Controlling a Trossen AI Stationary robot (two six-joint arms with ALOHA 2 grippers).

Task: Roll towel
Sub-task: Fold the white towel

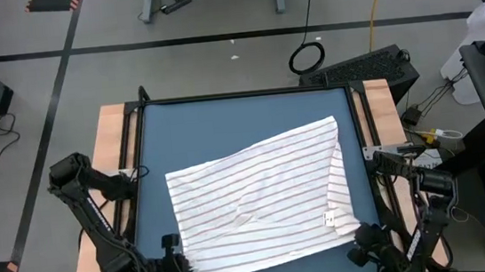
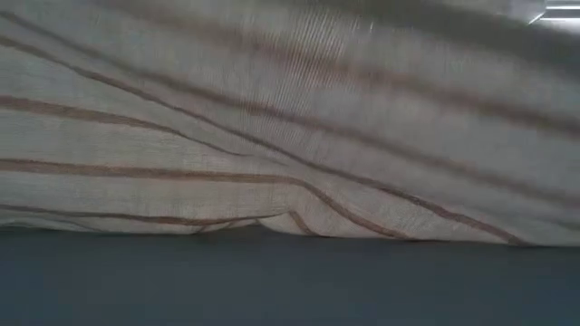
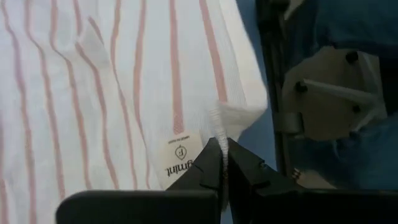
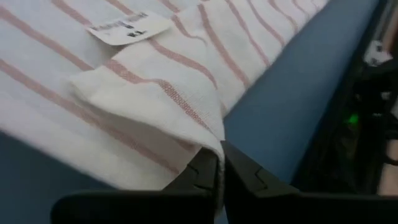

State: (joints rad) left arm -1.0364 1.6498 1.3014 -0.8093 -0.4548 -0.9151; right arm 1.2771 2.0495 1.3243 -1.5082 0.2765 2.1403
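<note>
The towel (image 1: 262, 197), white with thin reddish stripes, lies spread and slightly askew over the blue tabletop (image 1: 223, 120). My left gripper (image 1: 176, 260) is at its near left corner and my right gripper (image 1: 366, 242) at its near right corner, each shut on cloth. Small labels show near both corners (image 3: 180, 158) (image 4: 124, 28). In the low view the towel (image 2: 290, 118) fills the picture like a curtain, its lower edge resting on the table (image 2: 290, 281). My left gripper (image 3: 222, 149) pinches a small bunched bit of the towel's corner edge (image 3: 219, 121) between its two fingers, slanting down from the near side. The rest of the cloth spreads away flat beyond the fingertips. My right gripper (image 4: 221, 158) pinches the edge of a folded-over corner flap (image 4: 211, 134), more than one layer, between its two fingers. It comes slanting down from the near right. The flap is raised in a soft ridge and the cloth beyond it lies on the table.
Dark rails and wooden strips (image 1: 118, 139) frame the tabletop on both sides. Bare blue surface shows along the far edge and the far left (image 1: 189, 132). A black box-like case and a coiled cable (image 1: 306, 57) lie on the floor beyond the far right corner.
</note>
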